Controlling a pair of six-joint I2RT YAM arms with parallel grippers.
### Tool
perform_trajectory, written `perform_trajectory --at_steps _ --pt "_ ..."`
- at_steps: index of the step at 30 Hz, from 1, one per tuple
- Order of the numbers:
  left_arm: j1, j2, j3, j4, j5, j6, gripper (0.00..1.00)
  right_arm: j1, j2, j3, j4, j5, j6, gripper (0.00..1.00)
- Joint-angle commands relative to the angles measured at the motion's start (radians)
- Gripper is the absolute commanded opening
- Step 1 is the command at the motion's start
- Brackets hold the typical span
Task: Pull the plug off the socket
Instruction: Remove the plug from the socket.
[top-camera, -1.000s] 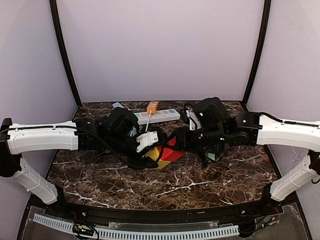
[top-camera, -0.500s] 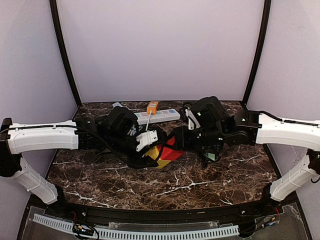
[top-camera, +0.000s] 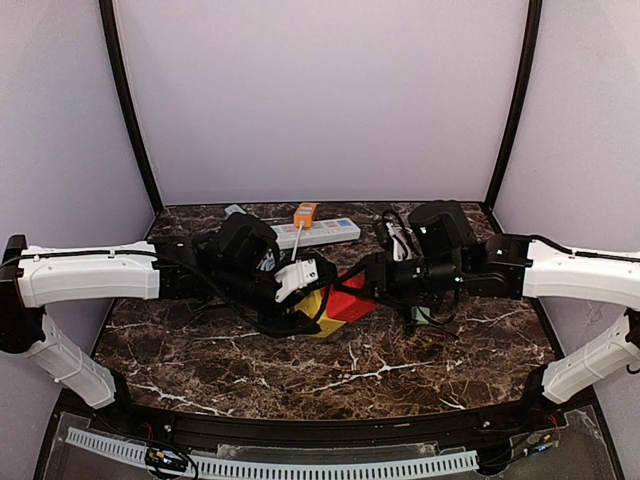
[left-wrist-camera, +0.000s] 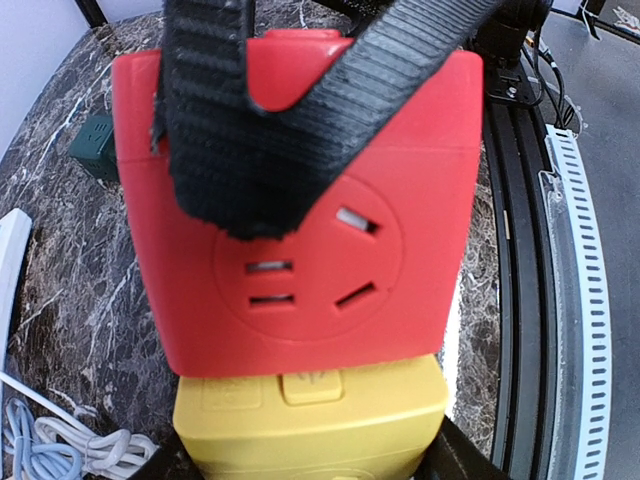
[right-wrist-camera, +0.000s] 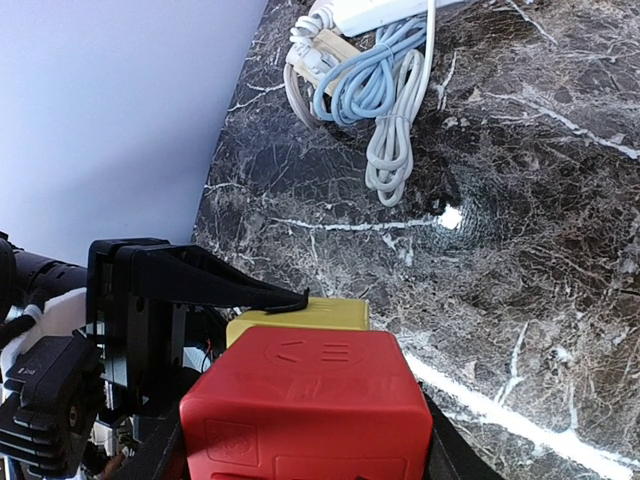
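Both stretched inward, well above the table; L tool (top-camera: 312, 306) grips yellow block (left-wrist-camera: 310, 420), R tool (top-camera: 356, 288) grips red cube (left-wrist-camera: 300, 300).

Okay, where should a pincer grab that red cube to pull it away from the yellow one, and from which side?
Grip the red cube across two opposite flat faces, coming from the end away from the yellow cube, so the pull runs straight away. The right pincer clamps it that way; the left pincer holds the yellow cube.
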Motion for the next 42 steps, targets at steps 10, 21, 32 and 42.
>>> perform_trajectory --at_steps 10,21,32,42 --pt "0.008 0.026 0.019 -0.068 -0.044 0.003 0.01 0.068 0.042 0.138 -0.083 0.182 -0.029 0.00" --pt "0.032 0.023 0.025 -0.074 -0.052 -0.003 0.01 0.122 0.108 0.247 -0.213 0.284 -0.043 0.00" --pt "0.037 0.022 0.025 -0.072 -0.040 -0.005 0.01 0.112 0.069 0.226 -0.191 0.261 -0.037 0.00" --pt "0.037 0.029 0.025 -0.074 -0.035 -0.001 0.01 0.041 -0.008 0.085 -0.026 0.085 0.000 0.00"
